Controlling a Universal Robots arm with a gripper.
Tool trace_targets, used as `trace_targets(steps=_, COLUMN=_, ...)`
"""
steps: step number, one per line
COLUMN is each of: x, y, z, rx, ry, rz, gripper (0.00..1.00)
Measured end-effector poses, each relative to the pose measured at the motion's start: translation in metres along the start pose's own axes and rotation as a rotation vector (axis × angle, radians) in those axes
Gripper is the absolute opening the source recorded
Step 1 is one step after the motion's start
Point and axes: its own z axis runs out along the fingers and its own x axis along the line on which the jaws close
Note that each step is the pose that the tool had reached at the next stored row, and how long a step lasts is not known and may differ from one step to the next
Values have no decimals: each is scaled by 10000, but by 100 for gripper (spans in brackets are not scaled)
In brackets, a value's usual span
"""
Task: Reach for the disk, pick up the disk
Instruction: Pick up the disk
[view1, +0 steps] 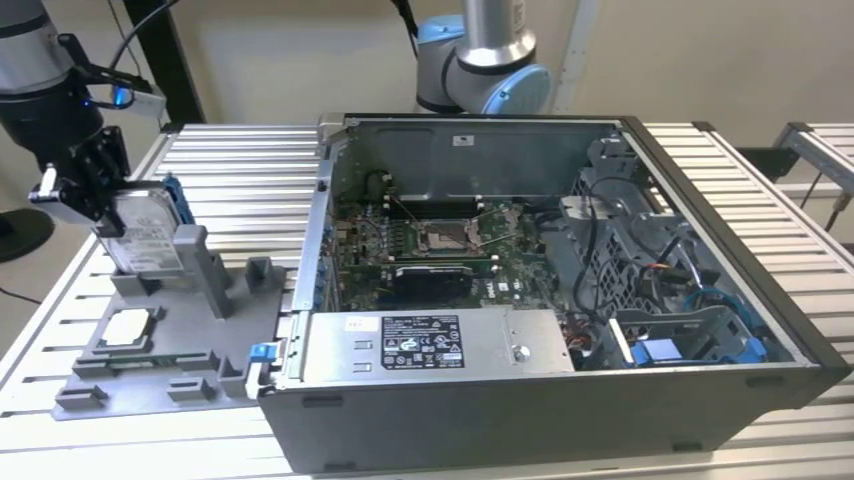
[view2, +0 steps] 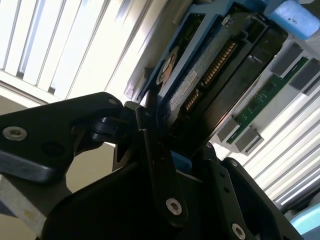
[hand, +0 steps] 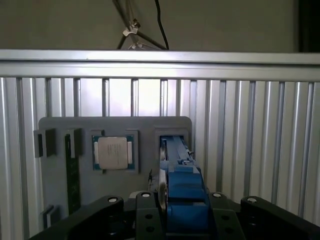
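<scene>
The disk (view1: 144, 232) is a silver-grey drive in a blue frame. It stands on edge in a slot of the grey fixture plate (view1: 147, 370) at the exterior view's left. My gripper (view1: 96, 200) comes down on it from above, one finger against each flat side, shut on it. In the first wrist view the disk's blue edge (hand: 182, 175) runs between the black fingers (hand: 146, 210) of the gripper (hand: 182, 200). The second wrist view shows the disk's connector end (view2: 200, 90) just past the gripper (view2: 172, 150).
A white-topped chip (hand: 113, 152) and a green memory stick (hand: 72, 175) lie in the plate's other pockets. An open computer case (view1: 534, 300) with a boxy power supply (view1: 420, 342) stands right beside the plate. My arm's lower joints stand behind the case on the slatted table (view1: 240, 160).
</scene>
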Motion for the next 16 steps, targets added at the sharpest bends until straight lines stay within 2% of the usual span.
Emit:
trace_targets(steps=9, x=0, y=0, z=-90, rx=-3, ry=15, rz=2, gripper=0)
trace_targets(steps=16, x=1, y=-2, z=-202, rx=-2, ry=15, rz=0, gripper=0)
